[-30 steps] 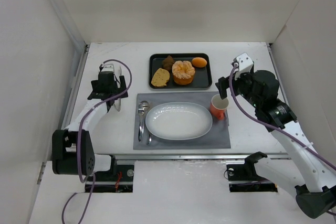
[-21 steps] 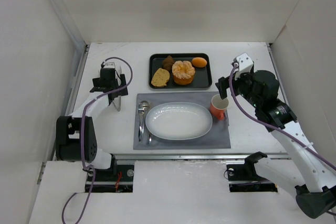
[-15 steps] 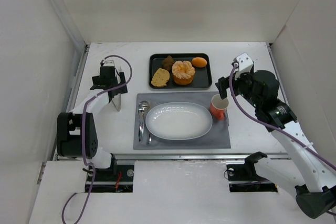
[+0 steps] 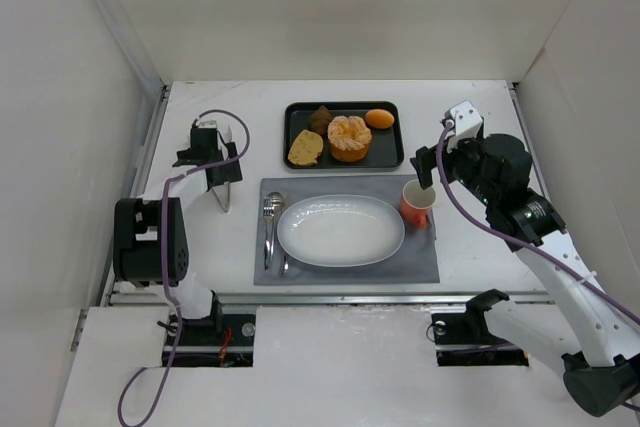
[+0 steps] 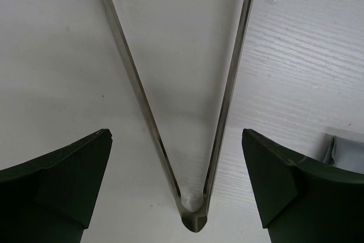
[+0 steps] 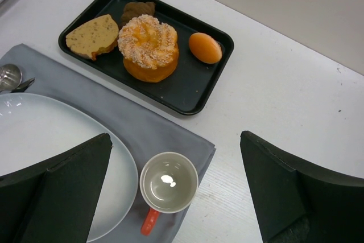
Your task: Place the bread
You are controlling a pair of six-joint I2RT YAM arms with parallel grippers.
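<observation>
Left gripper: spread wide, empty, poised over one pair of metal tongs lying on the surface. Right gripper: spread wide too, empty, above one orange cup. One bread slice at the left end of one black tray, just beside one segmented orange food. One white plate on one grey mat.
</observation>
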